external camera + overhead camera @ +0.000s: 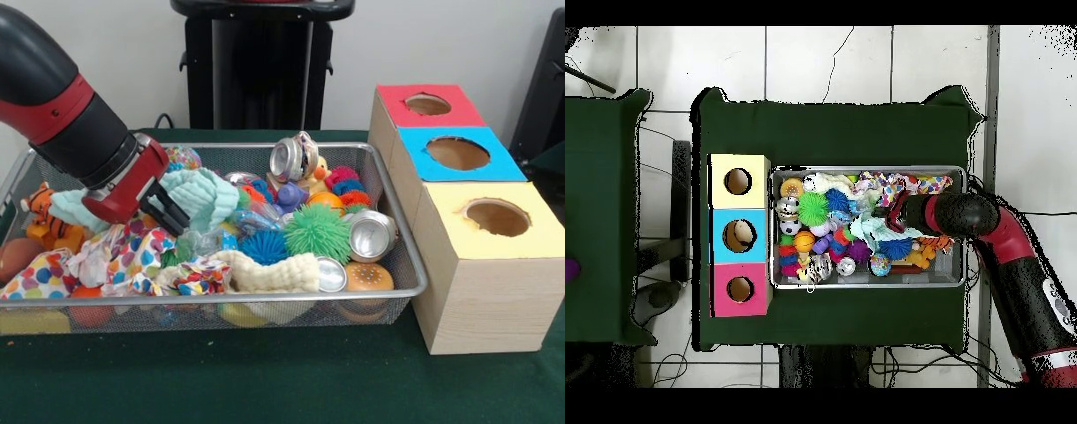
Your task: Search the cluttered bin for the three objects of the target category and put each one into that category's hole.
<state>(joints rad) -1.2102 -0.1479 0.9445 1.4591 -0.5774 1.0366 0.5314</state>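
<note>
Front view sits close and low; overhead looks straight down; both share the bin [402,256] [865,171].

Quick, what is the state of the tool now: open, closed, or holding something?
Tool: closed, its black fingers together low against the mint green cloth in the bin; nothing held.

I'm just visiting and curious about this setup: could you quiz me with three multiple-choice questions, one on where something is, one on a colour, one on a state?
1. The red and black gripper is over:
A. the wire mesh bin's left part
B. the boxes
C. the bare table

2. The middle wooden box's top is:
A. red
B. blue
C. yellow

3. The pale mint knitted cloth is:
A. folded on the floor
B. in a hole
C. touching the gripper

Answers: 1 A, it hangs there in the front view; 2 B, between red and yellow; 3 C, the fingertips meet it.
</note>
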